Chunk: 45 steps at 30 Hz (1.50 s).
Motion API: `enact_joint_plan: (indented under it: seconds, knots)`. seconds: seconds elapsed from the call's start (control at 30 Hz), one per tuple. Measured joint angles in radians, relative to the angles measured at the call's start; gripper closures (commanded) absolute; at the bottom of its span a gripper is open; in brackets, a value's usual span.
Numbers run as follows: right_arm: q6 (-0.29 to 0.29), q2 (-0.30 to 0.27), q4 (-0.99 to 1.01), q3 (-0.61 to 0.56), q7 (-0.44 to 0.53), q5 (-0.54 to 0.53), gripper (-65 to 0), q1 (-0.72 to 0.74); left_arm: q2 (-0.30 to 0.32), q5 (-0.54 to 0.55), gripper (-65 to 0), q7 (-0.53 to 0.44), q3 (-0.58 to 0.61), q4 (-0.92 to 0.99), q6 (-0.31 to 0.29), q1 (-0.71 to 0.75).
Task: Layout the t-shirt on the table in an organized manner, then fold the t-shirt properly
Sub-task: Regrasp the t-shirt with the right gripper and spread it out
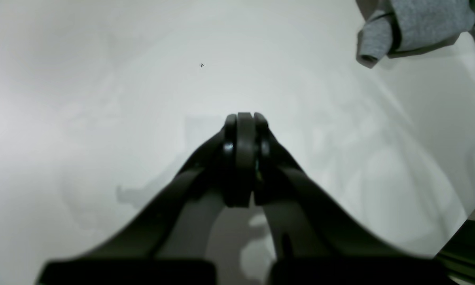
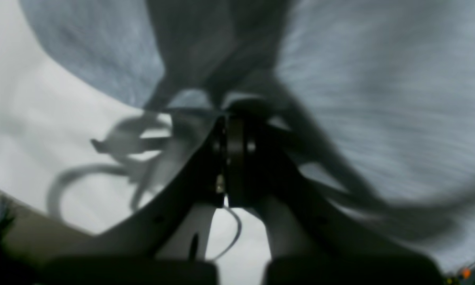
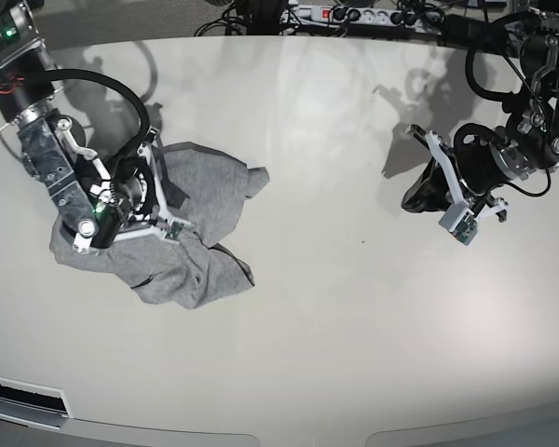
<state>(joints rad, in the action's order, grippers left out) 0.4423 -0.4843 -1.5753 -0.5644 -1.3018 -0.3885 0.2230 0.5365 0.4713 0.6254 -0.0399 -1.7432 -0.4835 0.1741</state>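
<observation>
The t-shirt lies crumpled in a loose heap on the surface, toward the left side of the base view. It is plain heather grey on the visible side; no lettering shows. Folds run across the heap, and one dark-edged fold lies at its lower right.

Right arm: positioned directly over the t-shirt's left portion. The right pincer has its jaws together. In the right wrist view the tips sit at the gathered grey fabric, which bunches into dark folds just beyond them. The view is blurred, so whether cloth is caught between the jaws cannot be determined. Bare surface shows to the left of the fabric in that view, with cable shadows on it.

Left arm: well apart from the t-shirt, on the far side of the surface from it. The left pincer has its jaws together with nothing between them, above bare surface. In the left wrist view a rolled grey portion of the t-shirt appears in the upper right corner, far from the tips.

A power strip lies beyond the surface's far edge.
</observation>
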Motion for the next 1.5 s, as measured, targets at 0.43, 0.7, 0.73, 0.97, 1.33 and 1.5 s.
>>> enact_joint_plan:
  seconds: [0.43, 0.7, 0.73, 0.97, 1.33, 1.5]
  knots:
    - [-0.098, -0.015, -0.193, 0.024, 0.441, 0.118, 0.0, 0.004, 0.001, 0.001, 0.0, 0.003, 0.000, 0.000, 0.000, 0.001]
    - [-0.090, 0.156, 0.217, 0.024, 0.460, 0.130, 0.0, 0.076, 0.001, 0.000, 0.0, 0.004, 0.000, 0.000, 0.000, 0.003]
    - [-0.082, 0.167, 0.262, 0.024, 0.403, 0.131, 0.0, 0.089, 0.001, 0.000, 0.0, 0.004, 0.000, 0.000, 0.000, 0.003]
    - [-0.072, 0.114, 0.286, 0.024, 0.136, 0.120, 0.0, 0.062, 0.001, 0.000, 0.0, 0.004, 0.000, 0.000, 0.000, 0.003]
    - [-0.197, -0.085, -0.153, 0.058, 0.214, 0.126, 0.0, -0.072, 0.000, 0.000, 0.0, 0.000, 0.000, 0.000, 0.000, 0.003]
    - [-0.320, -0.098, -0.160, 0.199, 0.249, 0.235, 0.0, -0.069, 0.000, 0.000, 0.0, 0.004, -0.002, 0.000, 0.000, 0.003]
